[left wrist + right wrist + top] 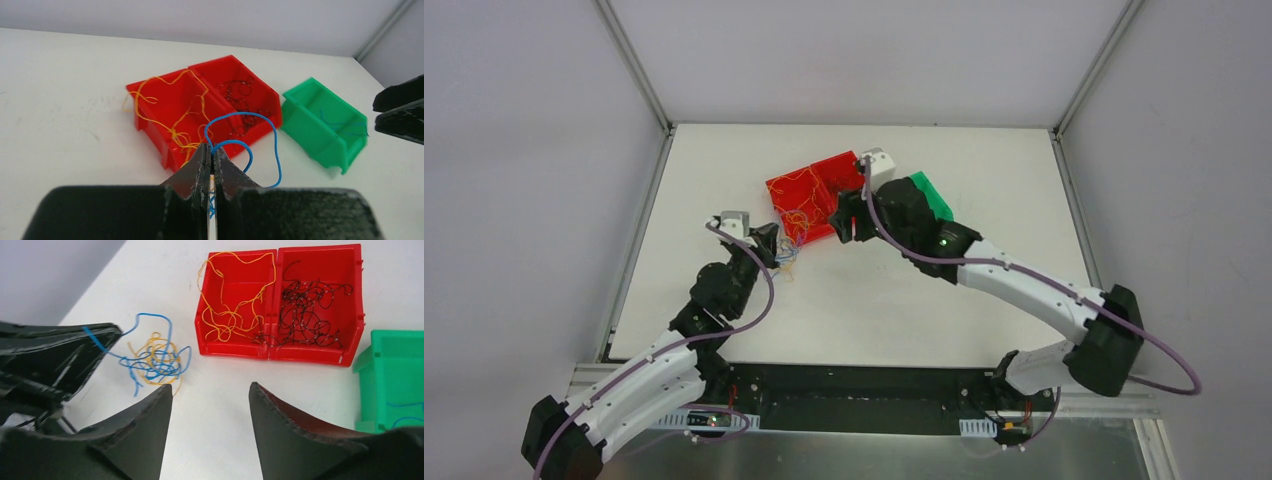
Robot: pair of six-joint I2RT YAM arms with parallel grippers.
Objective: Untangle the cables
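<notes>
The loose cables are a small clump of blue and yellow wires (157,360) hanging in the air below my left gripper, just left of the red bins (786,258). My left gripper (211,147) is shut on one blue wire (277,150), which loops up from its tips and runs back to the clump. In the right wrist view, this gripper (60,355) sits left of the clump. My right gripper (210,386) is open and empty, hovering just right of the clump, in front of the red bins (846,222).
Two joined red bins (814,195) hold yellow wires (235,300) on the left and dark wires (310,305) on the right. A green bin (395,375) to their right holds a blue wire (405,412). Frame rails edge the table.
</notes>
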